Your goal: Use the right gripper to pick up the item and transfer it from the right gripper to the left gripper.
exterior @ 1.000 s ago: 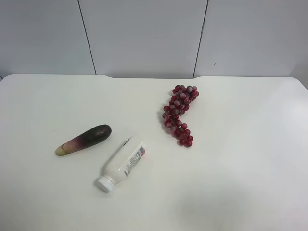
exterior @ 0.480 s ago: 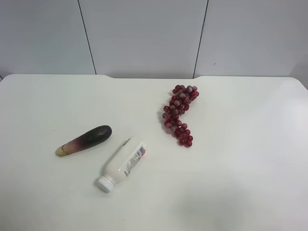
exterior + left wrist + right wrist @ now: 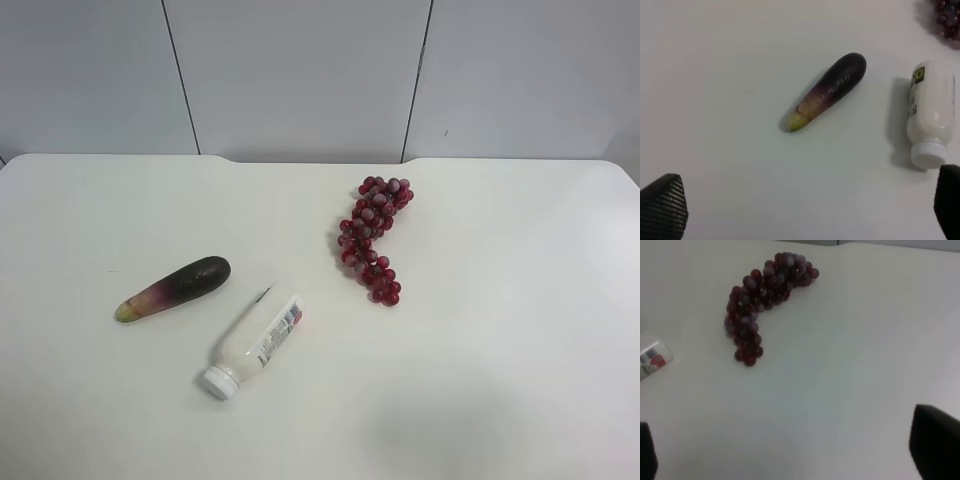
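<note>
Bottle (image 3: 928, 111) label shows "34"

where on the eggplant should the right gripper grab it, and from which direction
Probably the eggplant's thick dark rounded half, from straight above, jaws closing across its width. It lies flat on the table, clear of the white bottle, and that grip would leave the tapered yellow-green stem end free for the left gripper.

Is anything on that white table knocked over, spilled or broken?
Only the white plastic bottle looks off: it lies on its side beside the dark purple toy eggplant, cap on, nothing spilled. The bunch of red grapes looks intact.
</note>
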Controlling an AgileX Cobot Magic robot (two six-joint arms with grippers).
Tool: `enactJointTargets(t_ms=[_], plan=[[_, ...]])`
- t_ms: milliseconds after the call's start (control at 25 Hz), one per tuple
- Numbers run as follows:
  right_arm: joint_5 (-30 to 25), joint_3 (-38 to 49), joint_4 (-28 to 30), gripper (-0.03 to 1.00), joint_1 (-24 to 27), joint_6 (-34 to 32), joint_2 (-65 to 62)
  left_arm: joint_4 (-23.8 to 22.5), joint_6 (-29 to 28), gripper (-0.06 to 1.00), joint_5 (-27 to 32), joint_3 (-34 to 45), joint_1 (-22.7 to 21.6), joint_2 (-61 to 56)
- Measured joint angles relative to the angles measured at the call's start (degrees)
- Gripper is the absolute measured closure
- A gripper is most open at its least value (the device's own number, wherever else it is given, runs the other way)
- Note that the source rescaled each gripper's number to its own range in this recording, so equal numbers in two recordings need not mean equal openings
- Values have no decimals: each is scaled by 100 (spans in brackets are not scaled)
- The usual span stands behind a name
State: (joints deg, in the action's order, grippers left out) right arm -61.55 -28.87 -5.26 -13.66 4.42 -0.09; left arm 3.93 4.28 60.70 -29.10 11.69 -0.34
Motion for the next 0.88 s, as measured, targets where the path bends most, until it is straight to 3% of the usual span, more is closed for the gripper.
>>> enactJointTargets(t_ms=[360, 720, 880], plan=[[0, 0, 0, -3, 16, 0, 0, 0, 0, -5, -13, 0, -44, 0], [0, 0, -4, -3, 732, 0, 0, 0, 0, -5, -13, 0, -1183, 0], [0, 0, -4, -3, 945, 0, 0, 0, -4, -5, -13, 0, -1331, 0]])
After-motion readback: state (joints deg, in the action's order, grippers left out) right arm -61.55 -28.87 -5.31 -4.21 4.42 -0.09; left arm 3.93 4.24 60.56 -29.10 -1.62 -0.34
